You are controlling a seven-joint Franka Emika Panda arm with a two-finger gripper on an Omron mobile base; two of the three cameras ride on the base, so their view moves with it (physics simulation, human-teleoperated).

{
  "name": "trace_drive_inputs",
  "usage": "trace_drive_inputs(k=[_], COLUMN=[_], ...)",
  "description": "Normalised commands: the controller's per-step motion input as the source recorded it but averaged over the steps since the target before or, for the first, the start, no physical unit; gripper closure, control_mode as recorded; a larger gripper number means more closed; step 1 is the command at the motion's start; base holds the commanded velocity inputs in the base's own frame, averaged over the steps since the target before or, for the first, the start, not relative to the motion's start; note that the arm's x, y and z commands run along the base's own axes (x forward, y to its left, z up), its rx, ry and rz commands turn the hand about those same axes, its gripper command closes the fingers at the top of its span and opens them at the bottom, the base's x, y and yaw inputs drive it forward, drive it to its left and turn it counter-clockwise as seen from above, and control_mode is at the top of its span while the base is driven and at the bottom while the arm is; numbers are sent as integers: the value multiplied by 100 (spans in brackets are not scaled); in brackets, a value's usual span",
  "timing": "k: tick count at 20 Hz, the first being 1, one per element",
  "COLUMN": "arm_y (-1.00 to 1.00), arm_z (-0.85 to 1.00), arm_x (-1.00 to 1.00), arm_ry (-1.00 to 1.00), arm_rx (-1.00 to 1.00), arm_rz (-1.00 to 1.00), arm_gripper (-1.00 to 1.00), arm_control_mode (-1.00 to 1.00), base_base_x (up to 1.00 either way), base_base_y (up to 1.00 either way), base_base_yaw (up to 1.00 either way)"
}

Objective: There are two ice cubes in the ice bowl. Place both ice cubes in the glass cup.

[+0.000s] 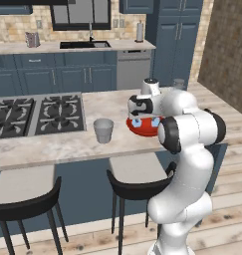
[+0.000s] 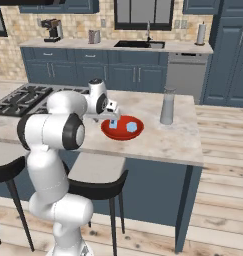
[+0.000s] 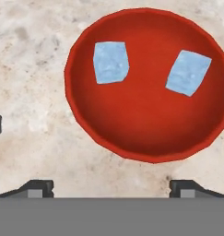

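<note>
Marble counter [image 1: 67, 144] has bare room around the red ice bowl [image 3: 145, 138], which holds both ice cubes [image 3: 111, 62]. Glass cup [image 1: 103, 130] stands left. Gripper [image 3: 111, 186] hangs above the bowl's rim, spread wide, holding nothing.

Ice bowl [image 1: 145, 129] half hidden behind the arm, left base view.

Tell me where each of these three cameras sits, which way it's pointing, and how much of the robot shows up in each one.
Left base view: behind the arm to its left, facing the island counter; white arm rises lower right, partly covering the ice bowl; glass cup nearby.
Right base view: behind-right, same counter; arm rises lower left, open gripper above the bowl.
Hand view: looks down along the gripper at the bowl's two ice cubes; dark fingertips at bottom.
Shared: all three show the red bowl.
</note>
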Motion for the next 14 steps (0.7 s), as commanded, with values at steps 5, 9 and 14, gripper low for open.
trace_drive_inputs(k=[5, 9, 14], arm_y=[-1, 0, 0], arm_z=[-11, -13, -17], arm_x=[43, 46, 37], arm_ry=[0, 0, 0], arm_rx=[0, 0, 0], arm_rz=[0, 0, 0], arm_gripper=[-100, -100, -100], arm_control_mode=[-100, -100, -100], base_base_x=[0, 0, 0], base_base_y=[0, 0, 0], base_base_yaw=[0, 0, 0])
